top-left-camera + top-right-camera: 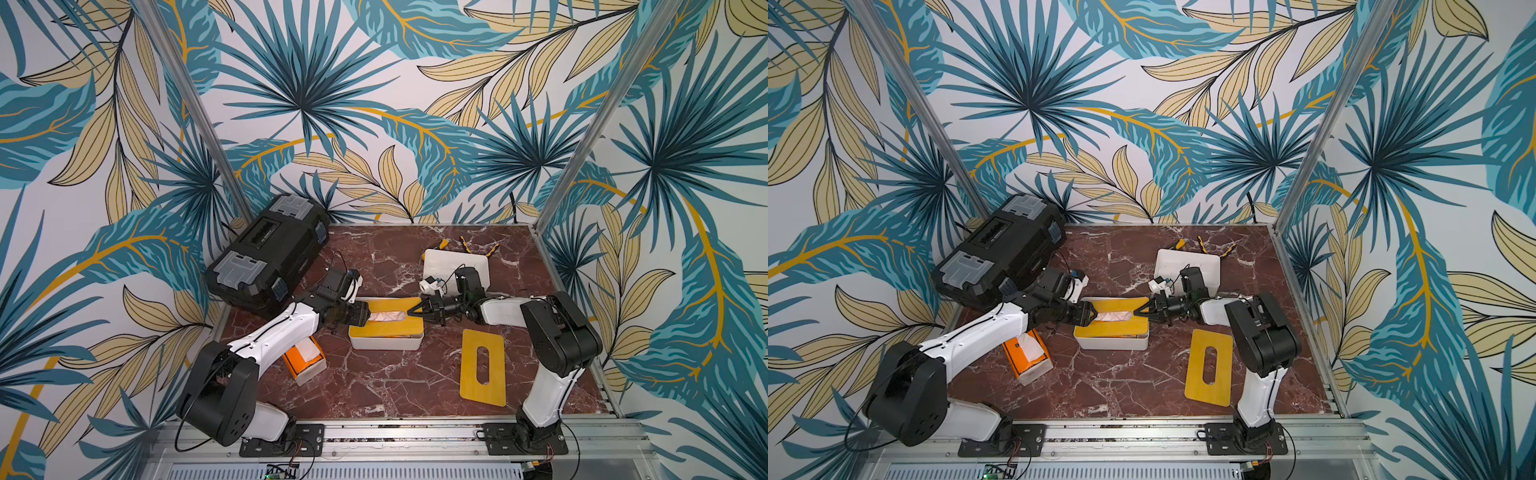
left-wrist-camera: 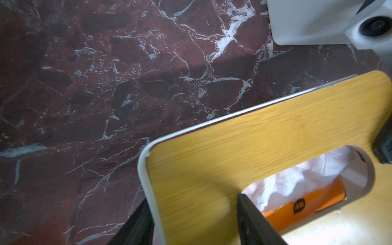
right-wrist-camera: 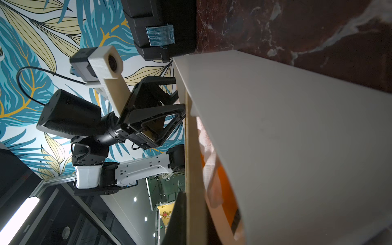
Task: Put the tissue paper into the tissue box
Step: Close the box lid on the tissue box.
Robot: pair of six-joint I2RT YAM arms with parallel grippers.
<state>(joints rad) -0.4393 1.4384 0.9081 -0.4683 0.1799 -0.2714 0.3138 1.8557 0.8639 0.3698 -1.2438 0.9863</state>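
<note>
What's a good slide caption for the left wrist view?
Left gripper straddles the wooden lid atop the white tissue box; tissue paper shows through the slot.

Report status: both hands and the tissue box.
Left hand open, astride lid end. Right hand shut at opposite end. Tissue inside box, under lid. Nothing blocking.

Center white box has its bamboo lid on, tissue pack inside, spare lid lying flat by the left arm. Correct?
Not quite: the spare lid lies flat by the right arm, not the left; both top views show it. The center white box does have its bamboo lid on, tissue pack inside.
</note>
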